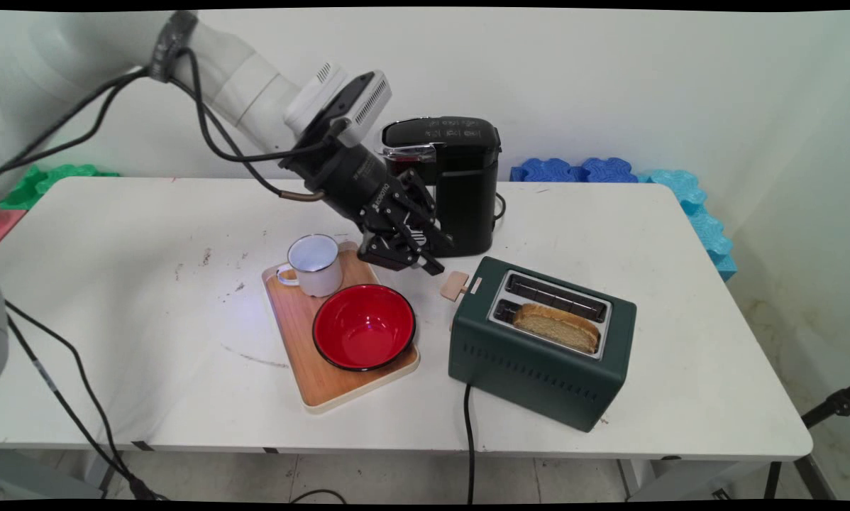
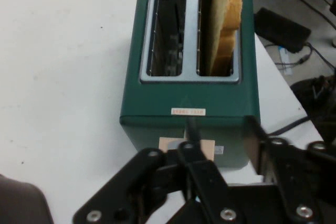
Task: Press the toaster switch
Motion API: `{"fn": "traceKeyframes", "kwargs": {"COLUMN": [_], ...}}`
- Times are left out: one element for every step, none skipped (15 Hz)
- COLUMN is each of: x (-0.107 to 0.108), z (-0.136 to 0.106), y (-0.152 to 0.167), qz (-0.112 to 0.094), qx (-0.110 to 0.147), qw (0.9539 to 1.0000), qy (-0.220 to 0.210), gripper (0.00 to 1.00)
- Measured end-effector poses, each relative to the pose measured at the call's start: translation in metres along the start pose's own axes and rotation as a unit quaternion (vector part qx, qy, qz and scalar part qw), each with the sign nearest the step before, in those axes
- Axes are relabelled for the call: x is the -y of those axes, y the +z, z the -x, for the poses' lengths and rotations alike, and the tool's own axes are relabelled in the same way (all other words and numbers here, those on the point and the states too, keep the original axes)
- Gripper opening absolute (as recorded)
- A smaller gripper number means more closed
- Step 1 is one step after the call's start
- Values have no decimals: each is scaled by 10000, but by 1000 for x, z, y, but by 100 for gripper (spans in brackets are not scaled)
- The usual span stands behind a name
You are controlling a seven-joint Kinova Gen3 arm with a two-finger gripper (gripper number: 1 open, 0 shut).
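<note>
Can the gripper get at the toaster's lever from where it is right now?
Probably yes: the gripper hangs just beside the toaster's tan lever, with nothing between them; in the hand view the lever sits right ahead.

A robot lab — white table (image 1: 609, 234), foam mats (image 1: 609, 170), kitchen props

Even, soft indoor light with faint shadows; the main view bows at its edges, the hand view slightly soft.
</note>
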Motion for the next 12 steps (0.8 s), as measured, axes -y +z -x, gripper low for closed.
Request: {"fn": "traceKeyframes", "kwargs": {"x": [6,12,18,23,28,33,38,41,44,47,50,53], "z": [4,8,11,15,17,20,22,23,25,27,29,31], "y": [3,5,8,11,13,15,17,19,20,22,24,26], "qz": [85,150,227,300,358,418,470,504,537,576,620,662], "qx": [-8,-19,-35,-56,-73,-97,-118,-131,-143,-156,-164,-168], "qw": [9999,9998,9995,9991,9988,9983,9979,9976,9972,9969,9964,9960], "qy": [82,142,215,284,339,393,439,466,494,521,547,569], "gripper": [0,0,0,0,0,0,0,0,0,0,0,0]}}
